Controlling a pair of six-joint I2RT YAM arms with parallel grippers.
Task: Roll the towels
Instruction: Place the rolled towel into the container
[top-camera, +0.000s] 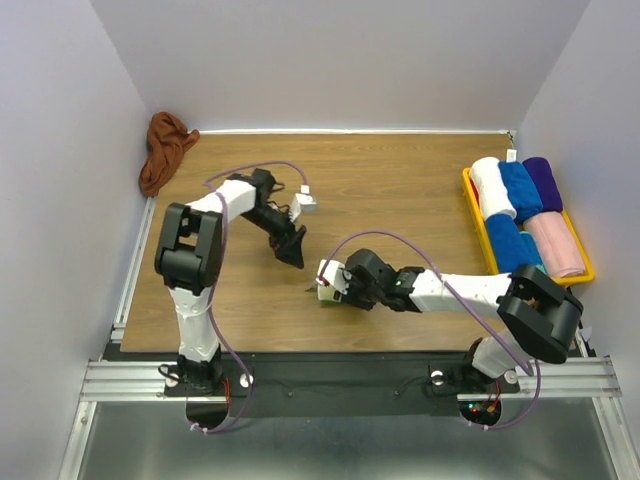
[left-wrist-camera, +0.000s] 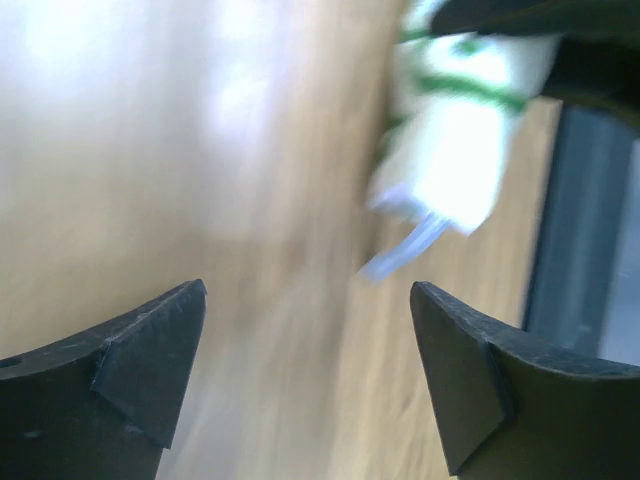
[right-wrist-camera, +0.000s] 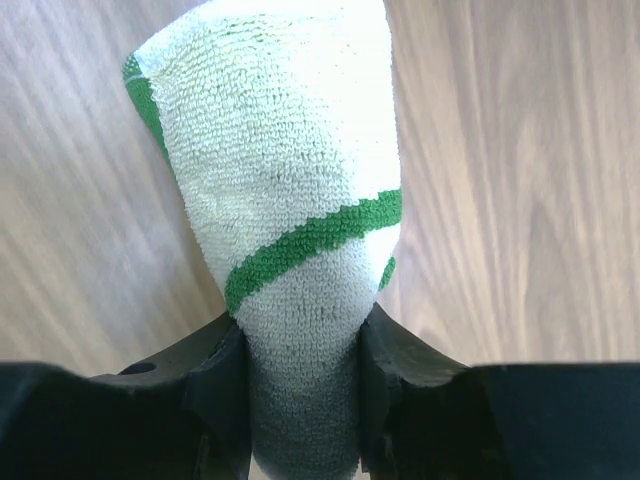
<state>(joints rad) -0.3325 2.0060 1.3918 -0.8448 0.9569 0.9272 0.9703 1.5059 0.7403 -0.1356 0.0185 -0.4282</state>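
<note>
The cream towel with green stripes is rolled up and clamped between the fingers of my right gripper; in the top view it is a small roll at the tip of my right gripper, low over the wood table. It shows blurred in the left wrist view. My left gripper is open and empty over bare wood, left of the roll. The rust-brown towel lies crumpled at the far left corner, partly off the table.
A yellow tray at the right edge holds white, blue, purple and pink rolled towels. Grey walls close in on three sides. A metal rail runs along the near edge.
</note>
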